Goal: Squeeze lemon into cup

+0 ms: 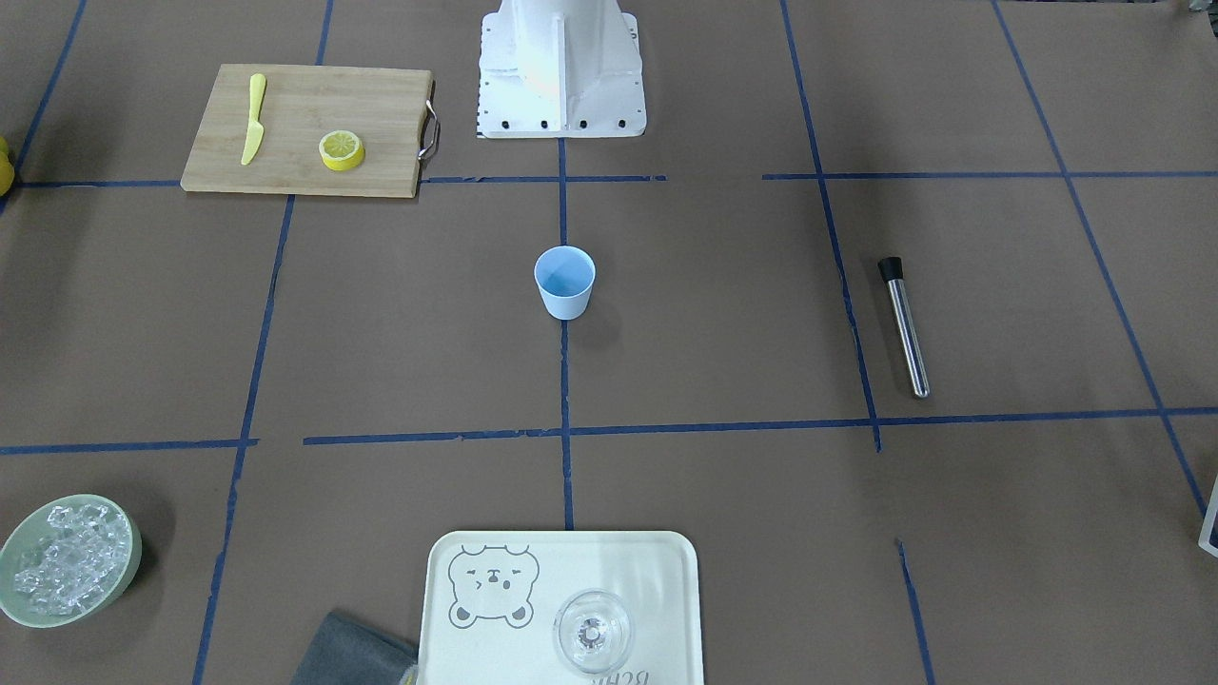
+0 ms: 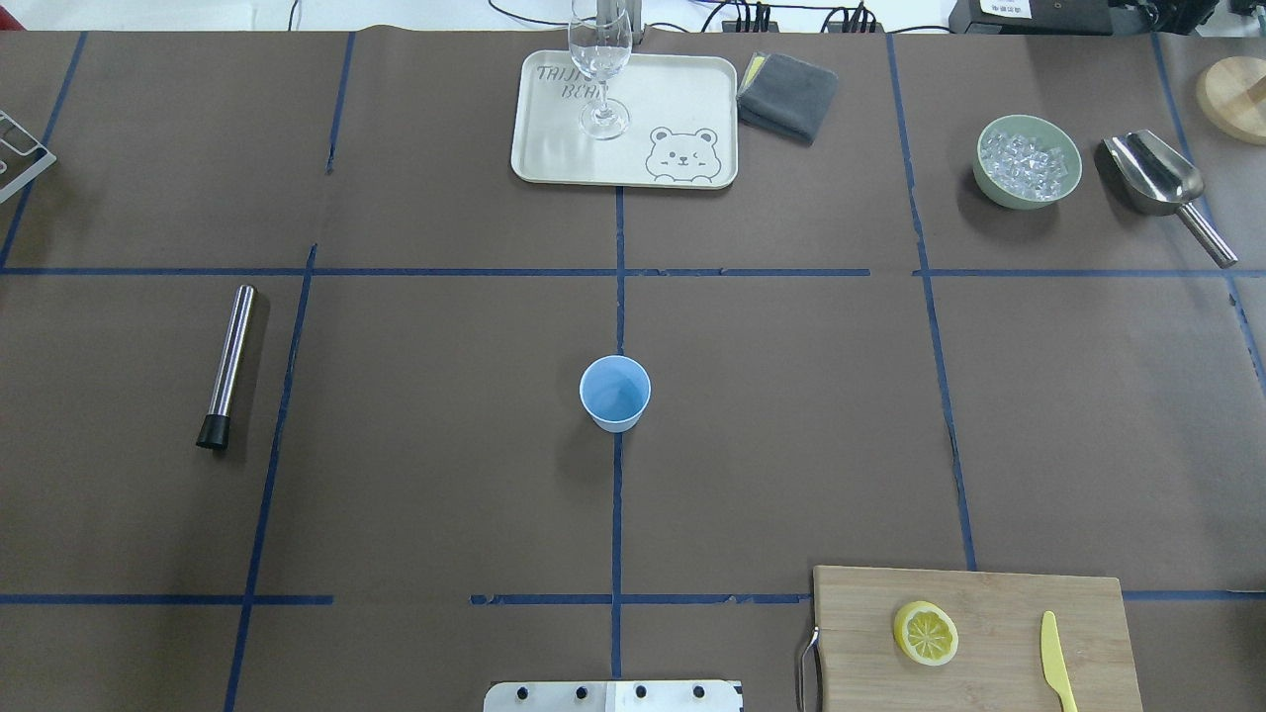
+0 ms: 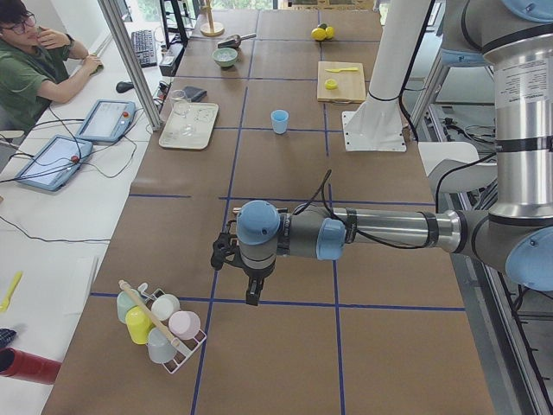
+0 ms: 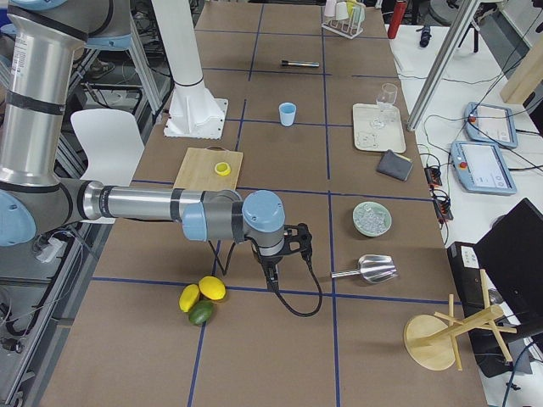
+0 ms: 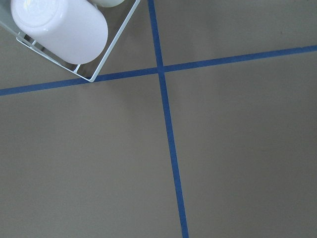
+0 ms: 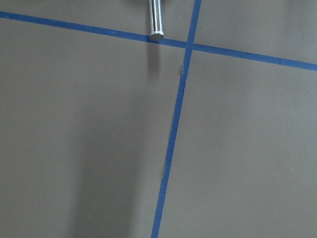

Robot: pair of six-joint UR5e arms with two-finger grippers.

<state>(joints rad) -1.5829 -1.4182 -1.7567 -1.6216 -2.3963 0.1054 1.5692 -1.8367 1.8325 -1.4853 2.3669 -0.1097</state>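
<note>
The half lemon [image 1: 342, 149] [image 2: 926, 633] lies cut face up on a wooden cutting board [image 2: 989, 603] near the robot's base. The light blue cup [image 1: 564, 282] [image 2: 615, 393] stands upright in the middle of the table. Neither gripper shows in the overhead or front views. In the left side view my left gripper [image 3: 251, 292] hangs over the table's near end, far from the cup [image 3: 279, 121]. In the right side view my right gripper [image 4: 273, 275] hangs beyond the board, near the whole citrus fruits [image 4: 202, 297]. Both are open.
A yellow-green knife [image 2: 1056, 661] lies on the board. A steel muddler [image 2: 227, 366] lies to the left. A tray [image 2: 554, 158] with a glass [image 2: 600, 69], a grey cloth [image 2: 788, 94], an ice bowl [image 2: 1028, 163] and a scoop [image 2: 1157, 178] line the far edge. A cup rack [image 3: 160, 324] stands near my left gripper.
</note>
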